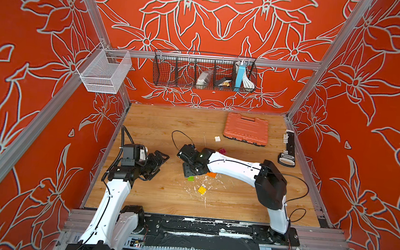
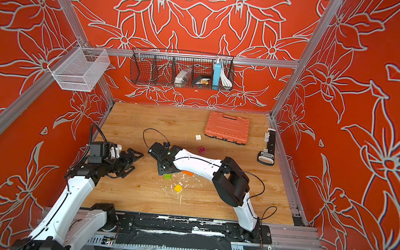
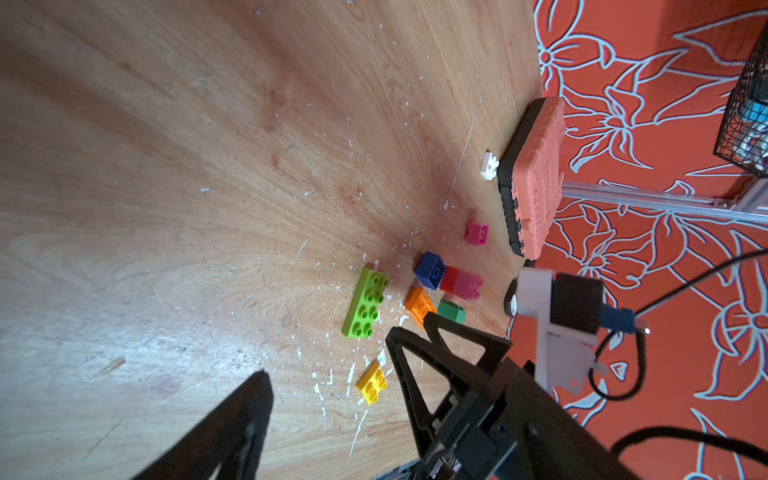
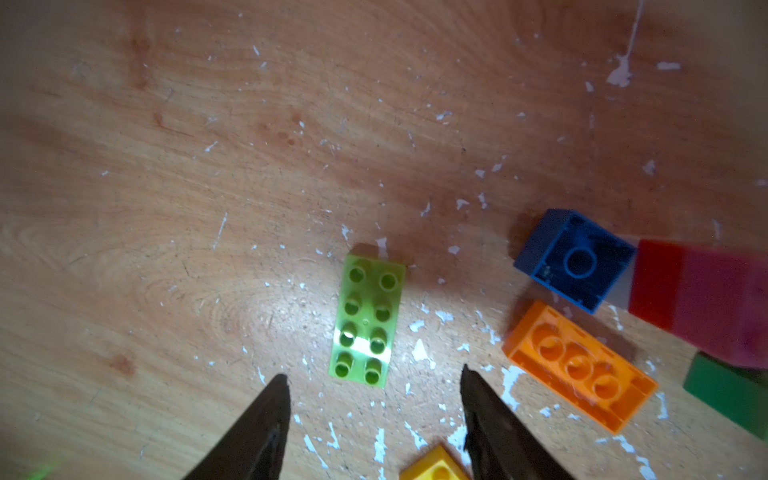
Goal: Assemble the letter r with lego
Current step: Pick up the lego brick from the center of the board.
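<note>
Lime brick (image 4: 368, 322), orange brick (image 4: 582, 370).

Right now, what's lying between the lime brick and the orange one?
Only bare table with white flecks. The right wrist view shows the lime brick and orange brick apart, nothing between them.

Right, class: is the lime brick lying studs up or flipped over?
Studs up: the lime brick lies flat, all eight studs showing on top in both wrist views.
</note>
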Action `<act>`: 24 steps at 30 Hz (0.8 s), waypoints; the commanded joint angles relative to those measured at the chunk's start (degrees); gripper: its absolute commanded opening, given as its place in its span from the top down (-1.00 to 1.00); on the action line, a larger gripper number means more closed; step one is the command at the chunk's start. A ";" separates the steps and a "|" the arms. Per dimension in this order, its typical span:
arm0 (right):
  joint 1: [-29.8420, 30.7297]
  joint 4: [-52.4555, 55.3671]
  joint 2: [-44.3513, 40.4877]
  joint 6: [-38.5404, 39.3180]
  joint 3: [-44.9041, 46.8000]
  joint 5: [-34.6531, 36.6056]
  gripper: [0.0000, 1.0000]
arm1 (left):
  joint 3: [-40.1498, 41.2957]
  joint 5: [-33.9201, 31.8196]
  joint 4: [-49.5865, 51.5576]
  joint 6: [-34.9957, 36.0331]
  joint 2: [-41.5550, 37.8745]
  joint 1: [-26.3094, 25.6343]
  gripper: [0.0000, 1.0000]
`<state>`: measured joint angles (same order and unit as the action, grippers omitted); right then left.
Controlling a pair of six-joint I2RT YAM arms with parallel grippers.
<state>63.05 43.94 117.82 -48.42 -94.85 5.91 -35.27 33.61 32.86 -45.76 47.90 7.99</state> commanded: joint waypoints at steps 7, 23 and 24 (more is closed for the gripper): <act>0.46 8.70 7.87 -3.70 -8.66 -0.55 -0.26 | 1.24 2.56 3.34 2.49 -1.31 3.43 -0.78; -0.12 12.09 14.41 -4.46 -14.66 -1.16 -0.11 | 1.25 2.54 3.61 3.81 -0.61 3.64 -0.78; -0.19 12.04 14.59 -4.41 -14.75 -1.29 -0.10 | 1.26 2.57 3.61 3.83 -0.61 3.62 -0.78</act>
<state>62.98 54.04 130.72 -52.03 -108.09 4.86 -34.15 35.27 35.53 -43.24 47.20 11.27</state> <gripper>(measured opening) 0.554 0.888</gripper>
